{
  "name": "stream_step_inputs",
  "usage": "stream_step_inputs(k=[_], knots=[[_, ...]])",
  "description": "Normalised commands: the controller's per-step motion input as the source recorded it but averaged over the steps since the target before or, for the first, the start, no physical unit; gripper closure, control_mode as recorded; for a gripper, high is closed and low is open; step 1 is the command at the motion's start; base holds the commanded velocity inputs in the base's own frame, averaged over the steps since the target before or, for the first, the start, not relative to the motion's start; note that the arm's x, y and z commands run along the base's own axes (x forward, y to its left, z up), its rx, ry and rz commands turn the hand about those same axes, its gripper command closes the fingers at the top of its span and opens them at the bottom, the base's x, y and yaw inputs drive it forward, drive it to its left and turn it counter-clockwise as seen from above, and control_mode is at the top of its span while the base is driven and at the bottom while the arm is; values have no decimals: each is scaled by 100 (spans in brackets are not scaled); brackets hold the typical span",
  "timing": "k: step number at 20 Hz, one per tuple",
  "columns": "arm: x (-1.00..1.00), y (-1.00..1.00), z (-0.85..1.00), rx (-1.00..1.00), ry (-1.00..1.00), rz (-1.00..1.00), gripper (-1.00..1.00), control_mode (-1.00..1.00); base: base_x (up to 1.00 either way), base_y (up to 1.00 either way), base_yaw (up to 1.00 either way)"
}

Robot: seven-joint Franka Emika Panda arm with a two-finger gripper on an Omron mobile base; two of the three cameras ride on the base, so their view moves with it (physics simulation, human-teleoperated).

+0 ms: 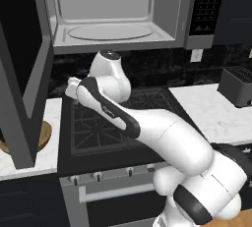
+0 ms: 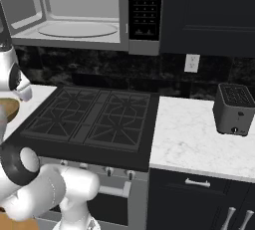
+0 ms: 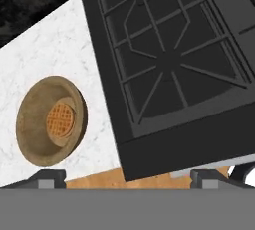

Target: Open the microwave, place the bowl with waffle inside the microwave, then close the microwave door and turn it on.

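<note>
White marble counter (image 3: 55, 50) left of stove (image 3: 169, 59): bowl (image 3: 50, 122) holds waffle (image 3: 60, 119). Microwave (image 1: 115, 12) door (image 1: 22, 69) open. End effector (image 3: 128, 176) spread wide, empty.

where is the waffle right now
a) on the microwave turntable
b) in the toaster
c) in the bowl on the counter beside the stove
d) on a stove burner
c: the hand view shows the waffle lying in the bowl on the white counter beside the stove.
</note>
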Motion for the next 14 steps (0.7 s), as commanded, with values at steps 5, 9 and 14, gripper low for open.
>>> stream_step_inputs(k=[5,9,14], knots=[[80,-2,-41,4,19,19,-100,-100,0,0,0],[19,26,-55,2,5,28,-100,-100,0,0,0],[-9,24,-49,2,-2,28,-100,-100,0,0,0]])
